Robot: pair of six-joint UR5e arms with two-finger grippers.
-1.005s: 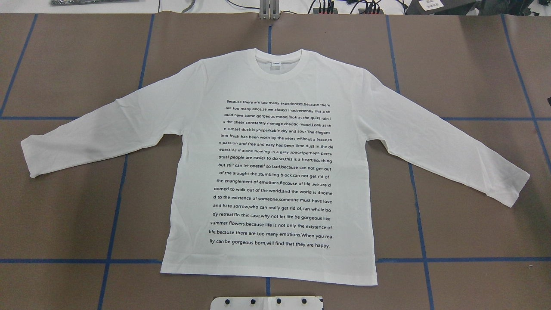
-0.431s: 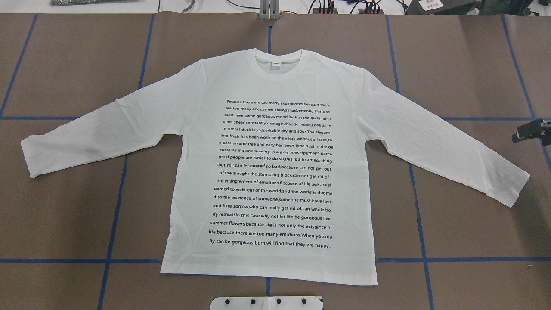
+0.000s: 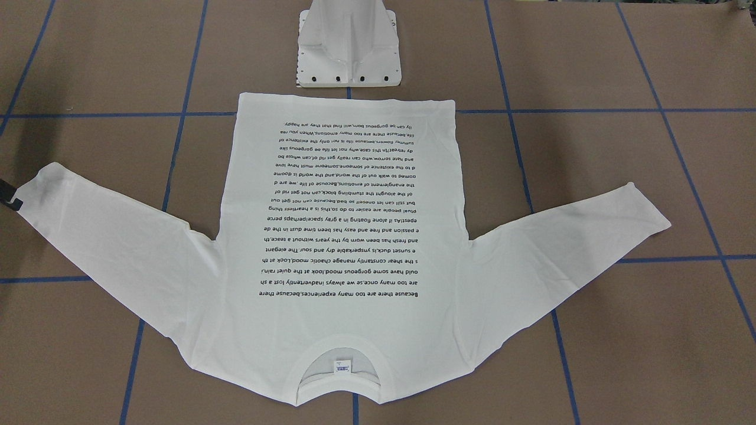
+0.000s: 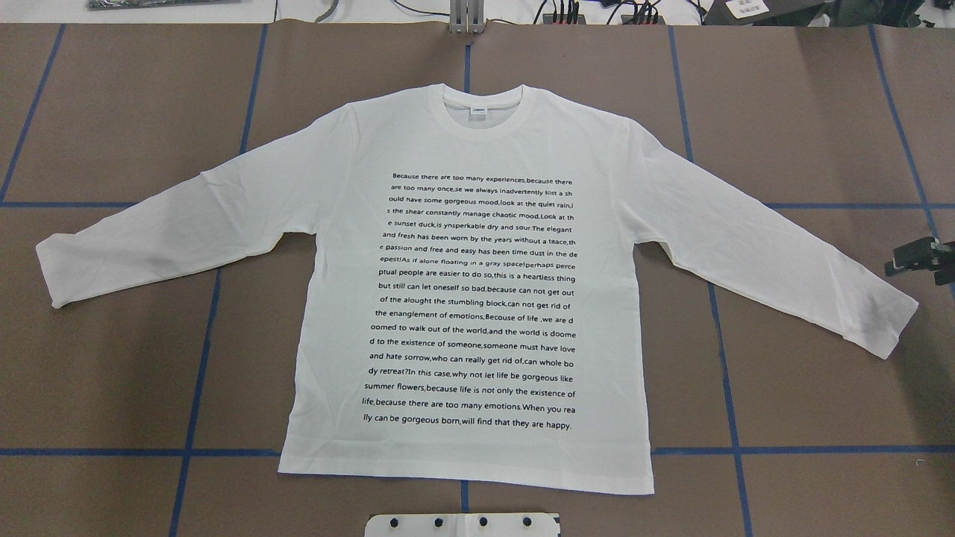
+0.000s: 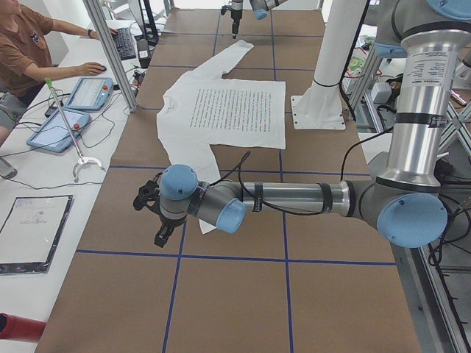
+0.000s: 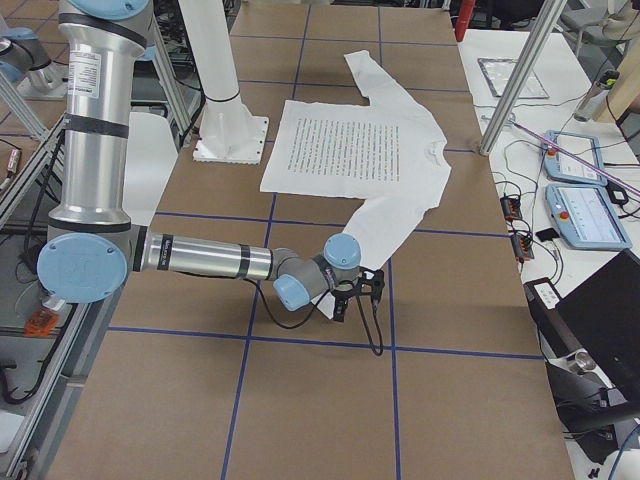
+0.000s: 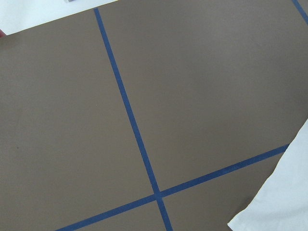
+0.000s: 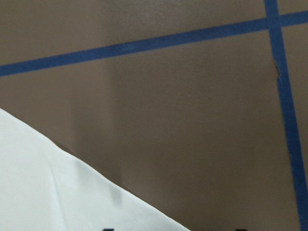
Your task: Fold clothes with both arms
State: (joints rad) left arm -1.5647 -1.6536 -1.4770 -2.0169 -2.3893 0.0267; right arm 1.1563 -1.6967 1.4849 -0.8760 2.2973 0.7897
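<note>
The white long-sleeved T-shirt (image 4: 477, 298) lies flat on the brown table with its text side up, sleeves spread and collar at the far edge. It also shows in the front-facing view (image 3: 348, 236). My right gripper (image 4: 916, 257) comes in at the overhead view's right edge, just above the right sleeve's cuff (image 4: 888, 321). Its jaws stand apart with nothing between them. The right wrist view shows white cloth (image 8: 57, 187) below it. My left gripper (image 5: 153, 215) shows only in the exterior left view, near the other cuff (image 4: 56, 268). I cannot tell whether it is open or shut.
The white pedestal base (image 3: 348, 53) stands just in front of the shirt's hem. Blue tape lines (image 4: 201, 350) grid the table. An operator (image 5: 29, 51) sits at a side desk with tablets (image 5: 88, 92). A laptop (image 6: 600, 310) sits past the right end.
My right gripper has come into the overhead view at its right edge and moved down toward the right sleeve's cuff. The shirt has not moved.
</note>
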